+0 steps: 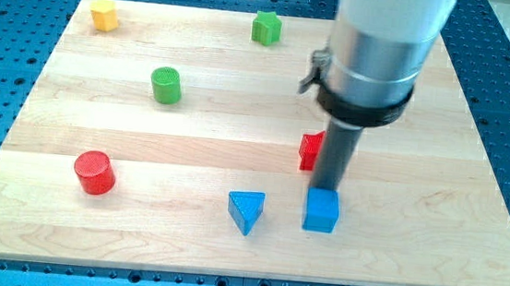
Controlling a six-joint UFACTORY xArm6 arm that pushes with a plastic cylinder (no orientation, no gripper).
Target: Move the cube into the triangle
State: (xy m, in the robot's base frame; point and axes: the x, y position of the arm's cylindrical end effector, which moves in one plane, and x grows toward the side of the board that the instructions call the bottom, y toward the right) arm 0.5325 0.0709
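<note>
A blue cube (320, 211) sits on the wooden board near the view's bottom, right of centre. A blue triangle block (246, 210) lies just to its left, with a gap of about one block width between them. My rod comes down from the large grey arm at the view's top right. My tip (326, 187) stands directly behind the cube's top edge, touching or nearly touching it.
A red block (310, 152) stands partly hidden behind the rod. A red cylinder (95, 172) is at the left, a green cylinder (166, 85) above it, a yellow block (105, 15) at top left, and a green block (266, 27) at top centre. The board's edge (225, 272) runs below the cube.
</note>
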